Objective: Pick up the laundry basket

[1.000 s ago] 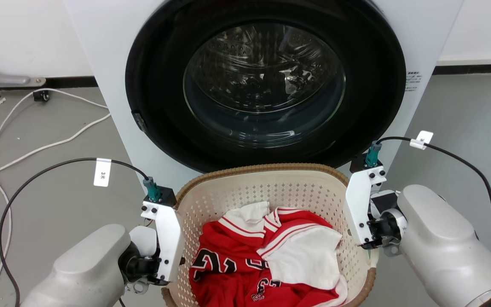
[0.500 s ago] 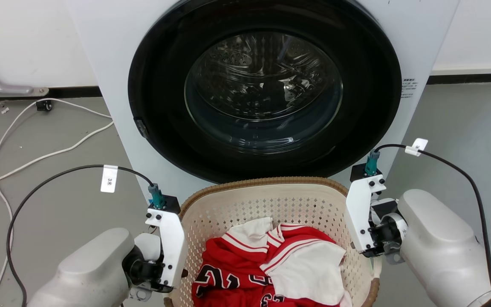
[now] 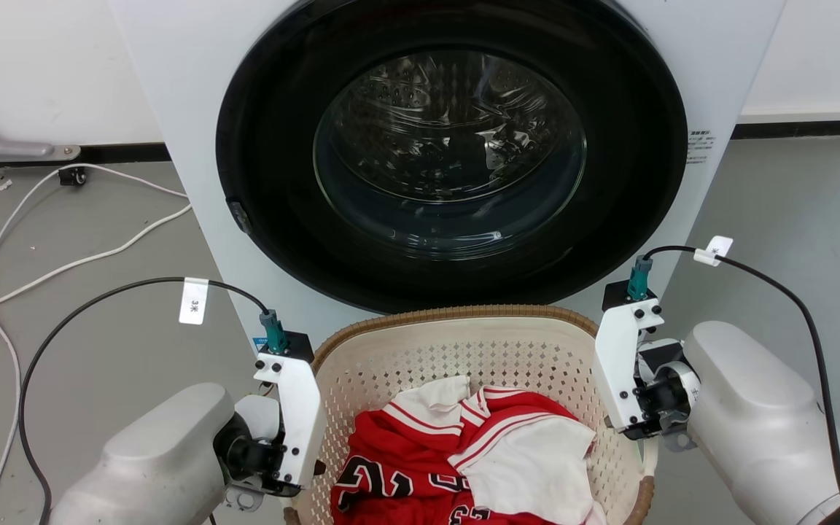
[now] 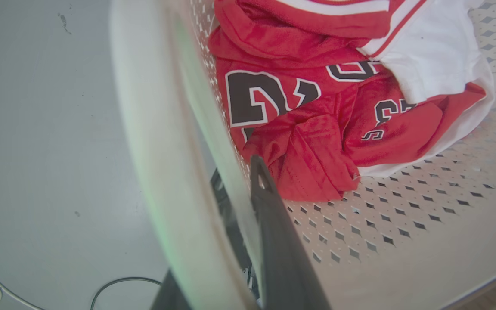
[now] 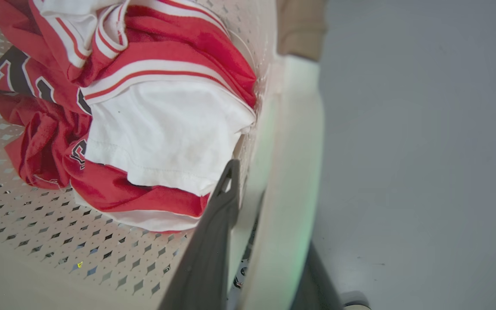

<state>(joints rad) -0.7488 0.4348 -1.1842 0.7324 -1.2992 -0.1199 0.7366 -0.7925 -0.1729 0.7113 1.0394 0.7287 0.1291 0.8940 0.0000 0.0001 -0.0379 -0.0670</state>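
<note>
Laundry basket (image 3: pixel 464 343) fronts the washer (image 3: pixel 172 109) in head view; wrist views reveal my left gripper (image 4: pixel 237 172) and right gripper (image 5: pixel 261 193) clenching its handles (image 4: pixel 153 129).

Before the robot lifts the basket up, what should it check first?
1. Left gripper on the laundry basket: ok, one finger inside its wall, one outside.
2. Right gripper on the opposite side: ok, same hold.
3. Clothes sitting below the rim: ok.
4. Black cables away from the basket: ok.
5. Gap to the washer behind: cannot tell.
6. Basket off the floor: cannot tell.
</note>
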